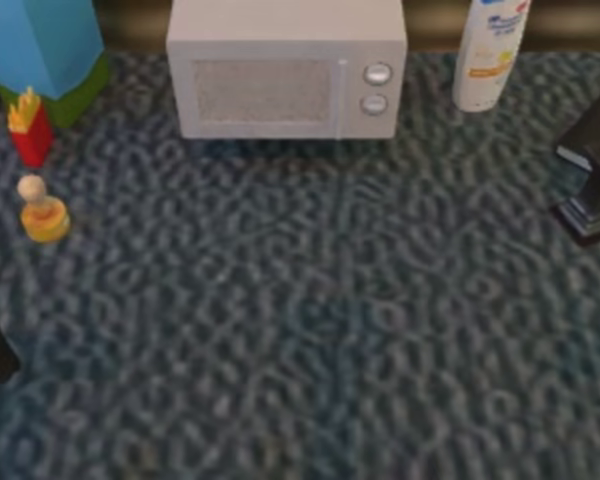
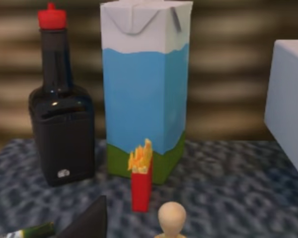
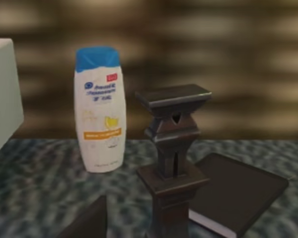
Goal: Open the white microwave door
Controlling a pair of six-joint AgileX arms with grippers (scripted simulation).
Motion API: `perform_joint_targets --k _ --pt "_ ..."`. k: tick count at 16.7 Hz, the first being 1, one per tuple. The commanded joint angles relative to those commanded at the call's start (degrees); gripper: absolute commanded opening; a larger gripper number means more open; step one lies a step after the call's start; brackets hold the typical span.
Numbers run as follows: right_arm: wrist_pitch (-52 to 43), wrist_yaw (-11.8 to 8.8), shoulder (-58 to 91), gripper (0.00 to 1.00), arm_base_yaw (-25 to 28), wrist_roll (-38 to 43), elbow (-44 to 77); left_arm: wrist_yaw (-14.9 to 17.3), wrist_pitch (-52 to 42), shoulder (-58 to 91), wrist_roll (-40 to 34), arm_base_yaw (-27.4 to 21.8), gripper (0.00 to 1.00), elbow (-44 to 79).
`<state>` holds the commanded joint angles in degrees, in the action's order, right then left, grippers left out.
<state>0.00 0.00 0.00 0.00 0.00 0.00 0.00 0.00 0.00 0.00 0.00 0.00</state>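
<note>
Mottled blue cloth (image 1: 310, 330) under boxy white microwave (image 1: 286, 68), door (image 1: 262, 92) flush.

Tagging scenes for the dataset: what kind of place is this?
Most likely a simulated kitchen-style tabletop: a white microwave with its door shut stands at the back of a blue patterned table, with a milk carton, dark sauce bottle and shampoo bottle around it.

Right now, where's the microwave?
Top view: the microwave sits at the table's far edge, center, door shut, between the blue carton on its left and the shampoo bottle on its right.
</note>
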Motion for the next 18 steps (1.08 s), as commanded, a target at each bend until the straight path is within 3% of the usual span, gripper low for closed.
perform_joint_targets --k 4,7,18 --pt "0.00 0.00 0.00 1.00 0.00 0.00 0.00 -0.79 -0.23 1.75 -0.28 -0.98 1.00 1.53" --pt "0.00 0.00 0.00 1.00 0.00 0.00 0.00 -3.87 -0.79 8.99 -1.68 -4.51 1.00 7.48" --pt "0.00 0.00 0.00 1.00 0.00 0.00 0.00 -24.60 0.44 69.98 -14.66 -27.35 1.00 52.12"
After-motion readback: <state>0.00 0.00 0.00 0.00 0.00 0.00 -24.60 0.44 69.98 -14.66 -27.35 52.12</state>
